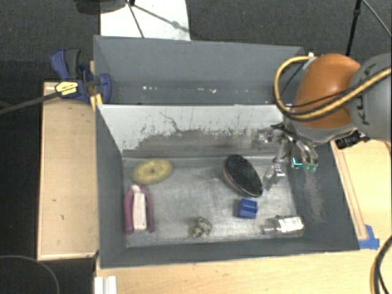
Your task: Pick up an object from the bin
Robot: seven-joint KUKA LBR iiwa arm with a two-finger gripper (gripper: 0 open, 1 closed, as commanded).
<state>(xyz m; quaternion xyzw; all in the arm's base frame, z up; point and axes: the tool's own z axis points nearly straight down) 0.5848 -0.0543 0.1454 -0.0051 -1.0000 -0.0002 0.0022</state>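
The thing nearest my gripper is a dark oval disc, matte black on its face with a reddish rim. It lies tilted on the floor of the bin, right of centre and toward the far wall. The gripper's tip hangs just beside the disc's right edge, perhaps touching it. I cannot tell whether the gripper is spread or pressed together: its metal parts merge with the scuffed grey wall behind, and the orange wrist cover hides its upper part. Just in front of the disc, toward the near edge, sits a small blue block, hard-edged and boxy. In the near right corner lies a small white-and-grey piece, its shape hard to make out. At the middle of the near edge is a crumpled olive-grey lump. Along the left wall lies a pink-and-white bottle-like thing, and behind it a dull yellow, spongy-looking ring.
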